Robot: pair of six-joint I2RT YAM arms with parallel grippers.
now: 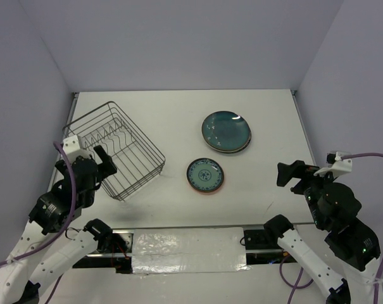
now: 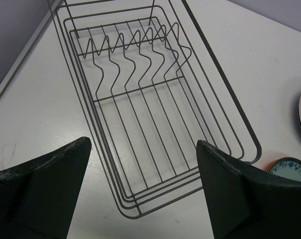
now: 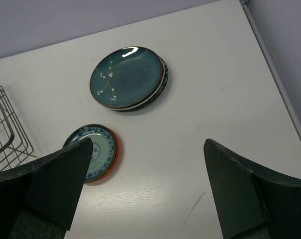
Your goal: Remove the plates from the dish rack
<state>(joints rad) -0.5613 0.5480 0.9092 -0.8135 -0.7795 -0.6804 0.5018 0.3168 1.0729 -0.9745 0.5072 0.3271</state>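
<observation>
The dish rack point(image 1: 115, 149) point(image 2: 155, 99), a dark grey wire basket with upright dividers, stands at the left of the table with nothing between its wires. The plates lie on the table in two stacks. The large stack point(image 1: 226, 131) point(image 3: 126, 75) has a dark teal plate on top. The small stack point(image 1: 205, 175) point(image 3: 98, 152) point(image 2: 292, 169) has a teal-patterned plate on top with an orange rim beneath it. My left gripper point(image 1: 97, 161) point(image 2: 144, 144) hovers open over the rack's near corner. My right gripper point(image 1: 294, 175) point(image 3: 149, 143) hangs open to the right of the small stack. Neither holds anything.
Grey walls close in the table on the left, back and right. The table's raised right edge point(image 3: 274, 74) runs close to my right arm. A corner of the rack point(image 3: 3, 129) shows at the left of the right wrist view.
</observation>
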